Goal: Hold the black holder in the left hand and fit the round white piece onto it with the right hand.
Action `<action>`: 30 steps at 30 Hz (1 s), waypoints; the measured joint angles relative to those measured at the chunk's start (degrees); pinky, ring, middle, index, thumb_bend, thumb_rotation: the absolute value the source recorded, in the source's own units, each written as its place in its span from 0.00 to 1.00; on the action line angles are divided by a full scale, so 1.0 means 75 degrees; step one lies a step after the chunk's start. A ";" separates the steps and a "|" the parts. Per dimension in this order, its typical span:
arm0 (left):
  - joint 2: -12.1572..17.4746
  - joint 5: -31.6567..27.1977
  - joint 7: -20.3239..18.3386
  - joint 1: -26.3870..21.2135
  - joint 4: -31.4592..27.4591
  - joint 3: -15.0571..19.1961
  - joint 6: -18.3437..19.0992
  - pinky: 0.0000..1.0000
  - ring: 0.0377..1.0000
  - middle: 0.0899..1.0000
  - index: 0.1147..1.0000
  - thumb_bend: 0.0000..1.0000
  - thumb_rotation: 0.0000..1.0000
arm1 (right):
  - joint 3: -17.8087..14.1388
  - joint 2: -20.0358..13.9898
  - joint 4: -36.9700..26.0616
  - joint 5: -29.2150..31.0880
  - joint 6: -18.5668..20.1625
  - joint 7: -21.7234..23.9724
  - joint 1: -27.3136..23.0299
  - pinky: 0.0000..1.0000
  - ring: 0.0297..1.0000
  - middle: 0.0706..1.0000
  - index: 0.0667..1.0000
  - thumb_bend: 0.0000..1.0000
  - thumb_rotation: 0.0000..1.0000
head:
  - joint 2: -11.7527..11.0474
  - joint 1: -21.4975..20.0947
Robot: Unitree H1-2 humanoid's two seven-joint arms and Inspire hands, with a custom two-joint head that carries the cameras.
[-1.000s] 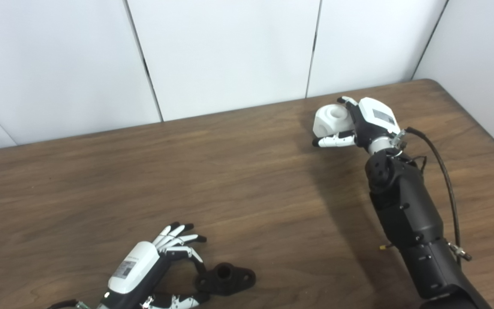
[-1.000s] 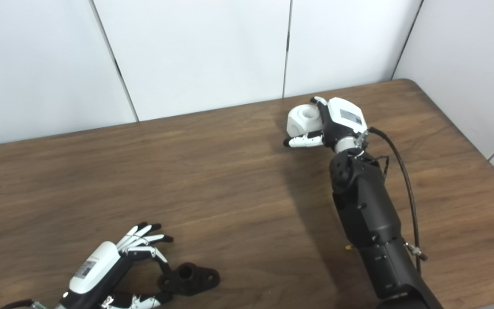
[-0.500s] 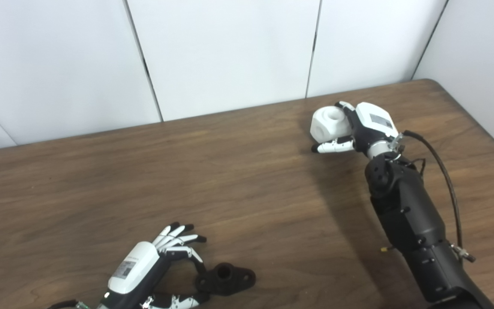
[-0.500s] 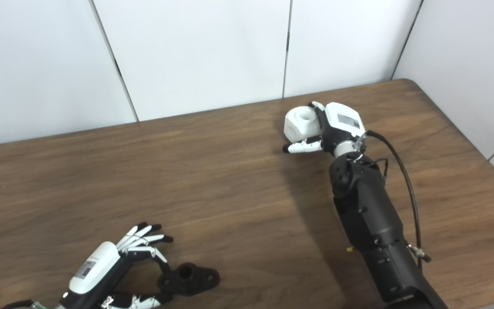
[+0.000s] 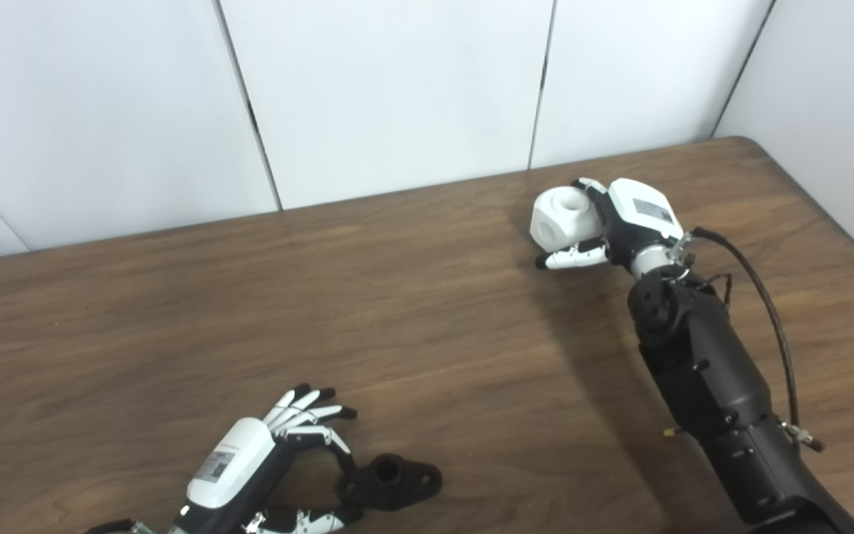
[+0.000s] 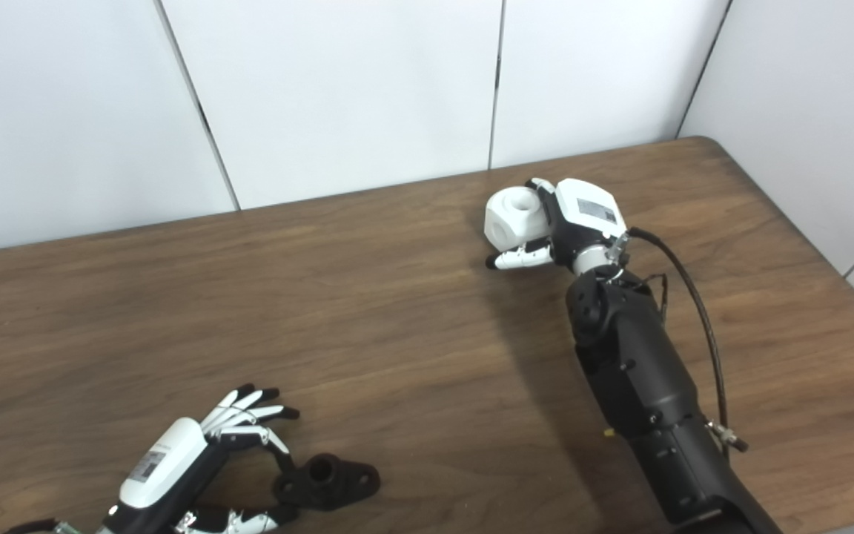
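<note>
On the brown wooden table (image 5: 175,311), near the front edge, the black holder (image 5: 390,482) lay flat with its round hole facing up. Right beside it sat the left hand (image 5: 264,460). Its thumb and one finger touched the left end of the holder, but the holder was resting on the table and was not lifted. The other fingers (image 5: 308,404) were spread apart and pointed away from it. I could not tell if the hand was really pinching the holder or only touching it.

Far away, near the back right part of the table, the right hand (image 6: 568,222) was closed around the round white piece (image 6: 512,219). The fingers wrapped the side of the piece, and the thumb (image 6: 516,258) stuck out below it. The hole in the white piece faced up. The piece was resting on the table, and a dark shadow lay on the wood under the arm. White wall panels (image 5: 397,89) stood behind the table.
</note>
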 measured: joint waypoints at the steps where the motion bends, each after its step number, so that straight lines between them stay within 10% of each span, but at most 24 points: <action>1: -0.0001 0.0000 0.0003 0.0000 0.0002 0.0000 -0.0003 1.00 0.94 0.80 0.42 0.52 0.06 | 0.0000 0.0000 0.0001 0.0000 0.0000 0.0000 0.0000 0.73 0.83 0.77 0.87 0.83 0.45 | 0.0000 0.0000; 30: -0.0033 0.0001 0.0004 0.0015 -0.0001 -0.0015 0.0002 1.00 0.94 0.80 0.42 0.52 0.06 | 0.0330 -0.0122 0.0301 0.0018 0.0000 -0.0065 -0.0217 0.73 0.82 0.75 0.87 0.86 0.48 | 0.0023 0.0117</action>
